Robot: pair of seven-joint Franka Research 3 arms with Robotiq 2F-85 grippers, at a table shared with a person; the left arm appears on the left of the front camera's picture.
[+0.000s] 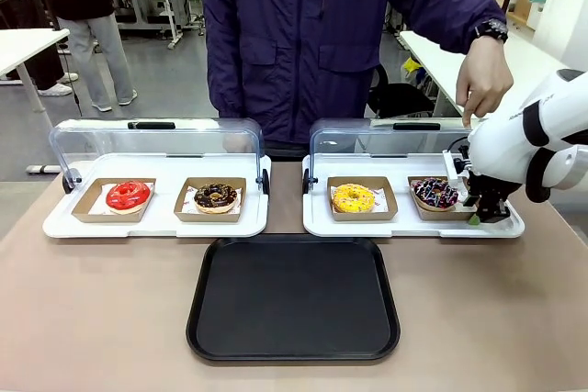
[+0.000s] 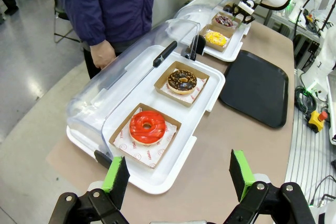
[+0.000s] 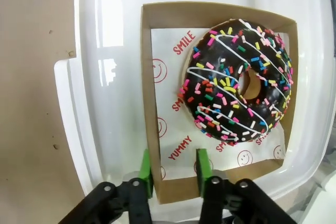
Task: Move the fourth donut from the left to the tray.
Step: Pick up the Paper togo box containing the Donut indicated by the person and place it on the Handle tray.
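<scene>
1. The fourth donut from the left (image 3: 236, 82), dark-glazed with white drizzle and coloured sprinkles, is sitting on printed paper in its brown cardboard holder (image 3: 149, 77). The holder is resting at the right end of the right white tray (image 1: 317, 219), just beside the yellow donut (image 1: 354, 197).
2. The right gripper (image 3: 174, 174) is standing low at the holder's right side, as the front view gives it, with its fingers pointing down at one corner.
3. Its jaws are standing partway narrowed and are straddling one wall of the holder. One green pad (image 3: 145, 174) is sitting at the wall's outer face. The other is hanging inside over the paper, with a strip of paper showing between it and the wall, so the card is not being clamped.
4. Neither pad is touching the donut itself.
5. The black tray (image 1: 294, 300) is lying flat on the table (image 1: 92, 319), just in front of the two white trays and centred between them; the donut is not yet on it.
6. The left gripper (image 2: 178, 171) is hanging above the table's left end with its jaws spread wide, holding nothing.
7. The person is standing at the far side, one hand (image 1: 482, 84) pointing its fingers down at the raised clear lid (image 1: 367, 140) of the right white tray; whether they are touching it I cannot tell.
</scene>
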